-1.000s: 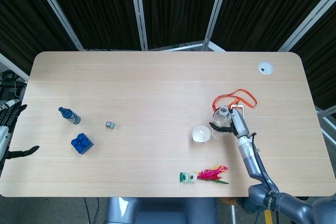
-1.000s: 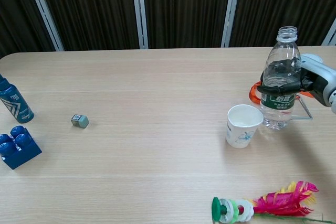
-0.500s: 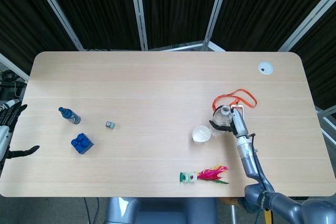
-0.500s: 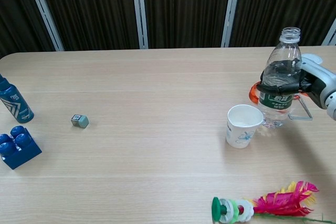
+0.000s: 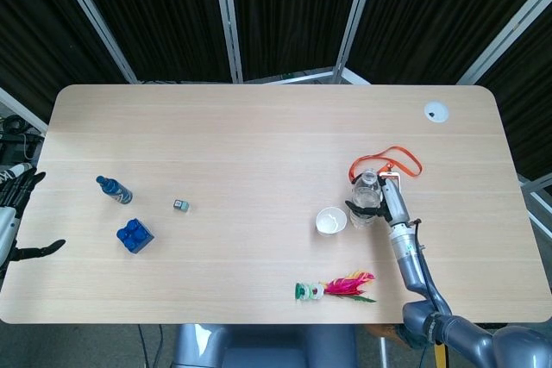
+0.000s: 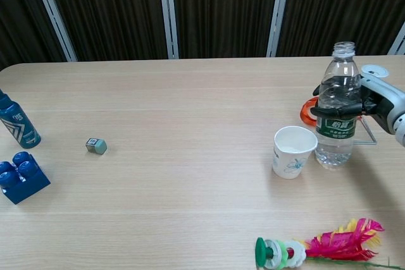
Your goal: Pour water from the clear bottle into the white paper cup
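The clear plastic bottle (image 6: 335, 113) wears a green label with white characters. The white paper cup (image 6: 292, 152) has a faint blue print, not legible as text. The dark blue bottle (image 6: 16, 121) shows a white chevron pattern and small white markings.

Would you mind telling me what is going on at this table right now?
The robot's right hand grips the clear bottle, which stands upright and uncapped just beside the white paper cup. No water is pouring. The left hand hangs off the table's left edge, fingers apart, holding nothing.
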Controlling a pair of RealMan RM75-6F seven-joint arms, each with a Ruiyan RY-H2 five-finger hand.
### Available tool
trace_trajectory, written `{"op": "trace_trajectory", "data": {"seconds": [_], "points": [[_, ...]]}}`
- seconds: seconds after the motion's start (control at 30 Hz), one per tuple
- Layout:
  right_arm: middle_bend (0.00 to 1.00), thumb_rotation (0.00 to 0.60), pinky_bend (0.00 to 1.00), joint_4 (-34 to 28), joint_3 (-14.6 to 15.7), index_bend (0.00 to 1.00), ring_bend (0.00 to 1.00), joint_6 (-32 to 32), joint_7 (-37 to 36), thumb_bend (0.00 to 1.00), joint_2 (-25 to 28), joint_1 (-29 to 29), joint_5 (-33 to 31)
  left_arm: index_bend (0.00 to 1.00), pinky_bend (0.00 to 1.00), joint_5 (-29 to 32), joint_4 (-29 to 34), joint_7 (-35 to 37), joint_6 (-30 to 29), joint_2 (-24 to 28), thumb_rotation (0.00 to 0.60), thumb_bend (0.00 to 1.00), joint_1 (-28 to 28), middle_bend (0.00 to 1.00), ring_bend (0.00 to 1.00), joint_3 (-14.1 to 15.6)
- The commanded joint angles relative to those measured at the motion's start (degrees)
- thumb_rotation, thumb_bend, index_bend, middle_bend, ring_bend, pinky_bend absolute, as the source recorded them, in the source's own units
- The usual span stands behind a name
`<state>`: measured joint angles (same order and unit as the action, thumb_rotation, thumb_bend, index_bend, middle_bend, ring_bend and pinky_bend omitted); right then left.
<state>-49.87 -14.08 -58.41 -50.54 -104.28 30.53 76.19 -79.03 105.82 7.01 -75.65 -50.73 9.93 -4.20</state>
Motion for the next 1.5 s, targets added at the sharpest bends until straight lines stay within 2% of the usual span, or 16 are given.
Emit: {"op": "trace_trajectory", "data": {"seconds": [0.03,0.57,0.77,0.83,0.93,1.03,1.07,1.13,1.4,1.5], "points": [[0.49,0.6,0.43,0.0,0.0,0.44,0.45,0.0,-0.1,0.06,0.0,0.0,0.0,0.0,0.0,0.0,0.0,0.0,0.0,0.0,0.6,0.0,0.0,0.0,0.0,0.0],[0.45,0.6,0.39,-1.9,1.0,0.4,0.42,-1.5,-3.0,0.0,1.8,-1.8,1.1,0.0,0.0,-0.5,0.1,0.4,-0.1,0.2,0.6,0.0,-0.1,0.0,0.0,0.2],[0.4,0.6,0.33,-4.0,2.0,0.35,0.38,-1.9,-3.9,0.0,3.5,-3.2,1.7,0.0,0.0,-1.4,0.3,1.2,-0.6,0.6,0.6,0.0,-0.3,0.0,0.0,0.4],[0.35,0.6,0.29,-4.8,2.4,0.29,0.35,-1.9,-4.3,0.0,4.3,-3.5,2.0,0.0,0.0,-1.7,0.4,1.5,-0.8,0.7,0.6,0.0,-0.4,0.0,0.0,0.5],[0.19,0.6,0.14,-6.7,3.5,0.14,0.18,-0.6,-5.5,0.0,6.4,-3.4,3.2,0.0,0.0,-2.3,0.4,2.2,-1.2,1.0,0.6,0.0,-0.6,0.0,0.0,0.6],[0.06,0.6,0.02,-7.5,4.4,0.04,0.04,-0.7,-5.3,0.0,8.0,-3.4,4.5,0.0,0.0,-2.7,0.3,2.9,-1.5,1.3,0.6,0.0,-0.8,0.0,0.0,0.7],[0.04,0.6,0.01,-7.6,4.5,0.02,0.02,-1.0,-5.0,0.0,8.3,-3.4,4.8,0.0,0.0,-2.8,0.3,3.1,-1.5,1.3,0.6,0.0,-0.8,0.0,0.0,0.7],[0.0,0.6,0.0,-7.7,5.2,0.0,0.0,-1.5,-3.7,0.0,9.0,-3.4,5.7,0.0,0.0,-3.1,0.2,3.6,-1.6,1.5,0.6,0.0,-0.9,0.0,0.0,0.8],[0.0,0.6,0.0,-9.4,7.4,0.0,0.0,-2.4,-1.4,0.0,12.3,-3.5,8.3,0.0,0.0,-4.1,0.2,4.7,-2.0,2.0,0.6,0.0,-1.1,0.0,0.0,1.0],[0.0,0.6,0.0,-10.6,8.5,0.0,0.0,-3.5,2.0,0.0,14.3,-4.0,9.4,0.0,0.0,-4.4,0.2,5.0,-2.3,2.2,0.6,0.0,-1.2,0.0,0.0,1.1]]}}
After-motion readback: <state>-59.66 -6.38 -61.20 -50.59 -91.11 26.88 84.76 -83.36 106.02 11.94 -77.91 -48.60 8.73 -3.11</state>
